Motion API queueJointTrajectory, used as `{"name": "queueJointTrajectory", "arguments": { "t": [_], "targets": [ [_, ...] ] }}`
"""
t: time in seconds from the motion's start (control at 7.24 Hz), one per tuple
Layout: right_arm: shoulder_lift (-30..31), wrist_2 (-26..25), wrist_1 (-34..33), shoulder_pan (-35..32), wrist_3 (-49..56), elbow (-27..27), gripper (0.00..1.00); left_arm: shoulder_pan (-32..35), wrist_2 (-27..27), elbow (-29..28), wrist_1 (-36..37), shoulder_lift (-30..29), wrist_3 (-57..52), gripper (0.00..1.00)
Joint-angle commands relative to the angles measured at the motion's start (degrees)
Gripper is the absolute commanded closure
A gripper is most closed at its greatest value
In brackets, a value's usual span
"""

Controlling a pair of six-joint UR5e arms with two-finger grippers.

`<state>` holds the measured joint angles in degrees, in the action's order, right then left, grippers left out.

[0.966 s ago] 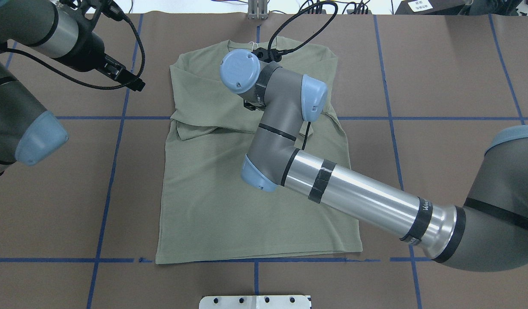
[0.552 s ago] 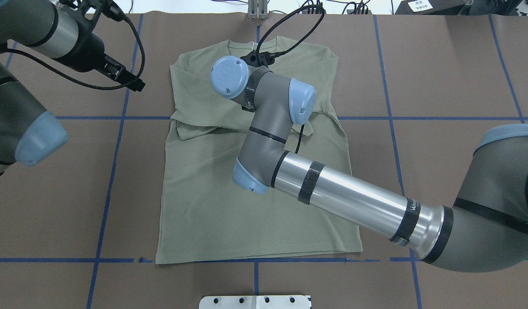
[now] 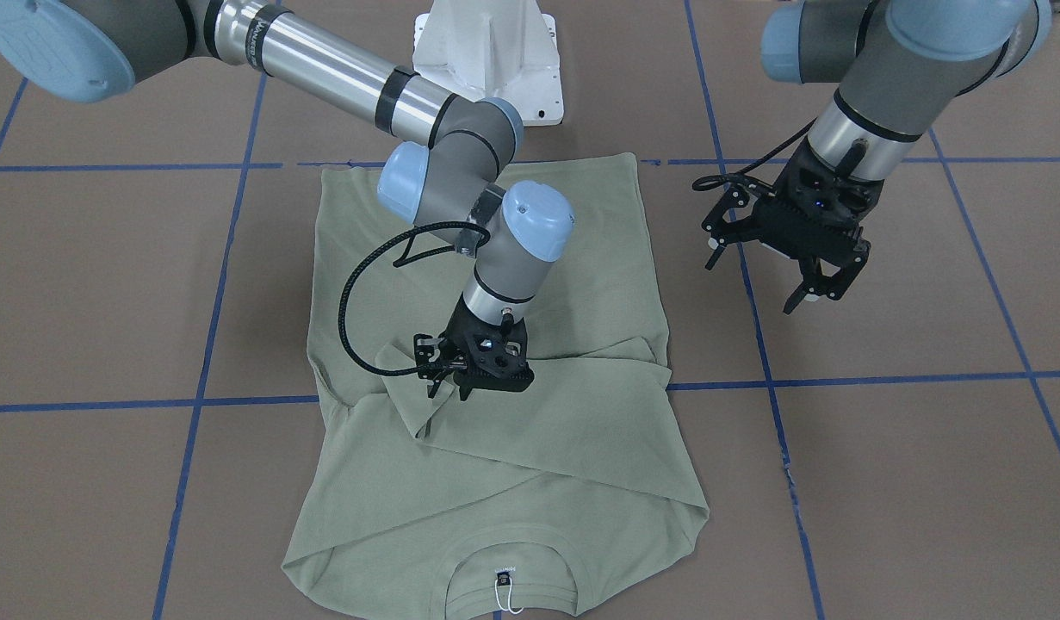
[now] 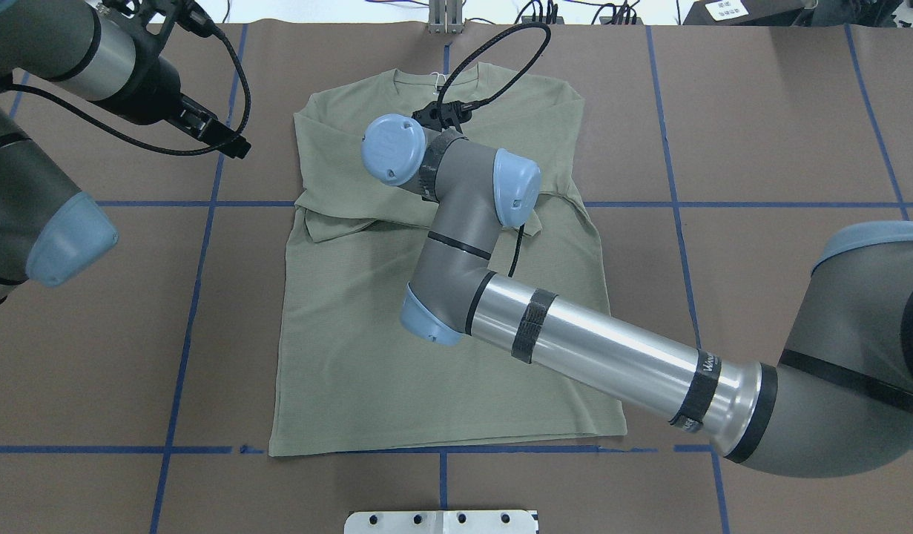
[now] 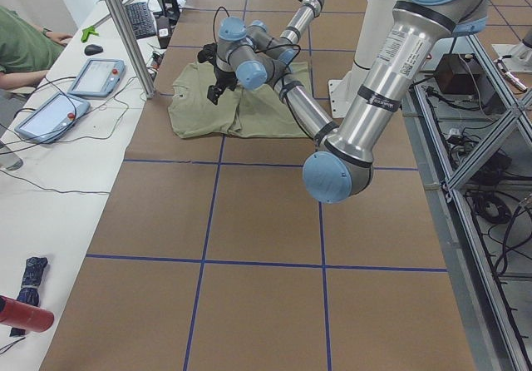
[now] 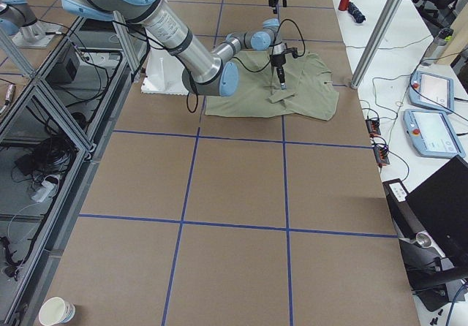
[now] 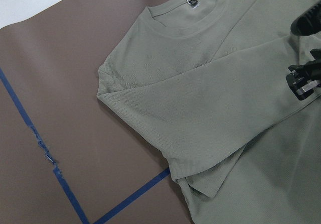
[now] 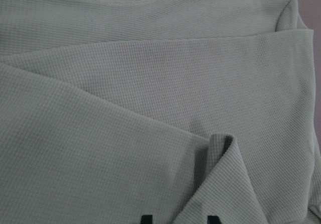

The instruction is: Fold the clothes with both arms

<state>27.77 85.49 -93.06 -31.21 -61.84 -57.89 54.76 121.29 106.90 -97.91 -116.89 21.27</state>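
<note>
Seen from across the tabletop [image 3: 926,448], the one sage-green shirt [image 3: 495,491] lies flat with its collar nearest the camera and both of its two sleeves crossed over the chest. The right end effector [image 3: 450,389] sits low on the cuff [image 3: 413,413] of the upper sleeve. The left end effector [image 3: 796,275] hangs spread and empty above bare tabletop, well apart from the cloth. Overhead, the right arm [image 4: 597,345] reaches diagonally over the shirt and its wrist hides its own end effector, while the left arm [image 4: 93,52] waits off to the side near one shoulder. The two side views add only that the shirt lies on the far part of the tabletop, with the arms, two in all, over or beside it. The left wrist camera shows the collar [image 7: 193,13] and a folded sleeve lying smooth. The right wrist camera shows two black fingertips [image 8: 145,218] standing apart, clamped on nothing. Just ahead of them the cuff is bunched into a raised fold [image 8: 223,158]. I judge the sleeve-placing step to be near its end. To finish it well, the right end effector should close its tips on the cuff first, then open them before rising, so neither snags the knit and drags the cuff. That ridge wants pressing flat before both arms take the body fold, or the bulge will likely be trapped inside.
</note>
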Motion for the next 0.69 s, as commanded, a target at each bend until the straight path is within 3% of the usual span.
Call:
{"name": "queueJointTrajectory", "arguments": {
  "t": [0.0, 0.41, 0.55],
  "targets": [
    [0.0, -0.1, -1.1, 0.0, 1.1, 0.0, 1.0, 0.0, 0.0, 0.1, 0.0, 0.0, 0.1, 0.0],
    [-0.2, -0.1, -2.3, -0.9, 3.9, -0.7, 1.0, 0.0, 0.0, 0.3, 0.0, 0.0, 0.9, 0.0],
    [0.4, 0.1, -6.9, -1.9, 6.4, -4.0, 1.0, 0.0, 0.0, 0.4, 0.0, 0.0, 1.5, 0.0]
  ]
}}
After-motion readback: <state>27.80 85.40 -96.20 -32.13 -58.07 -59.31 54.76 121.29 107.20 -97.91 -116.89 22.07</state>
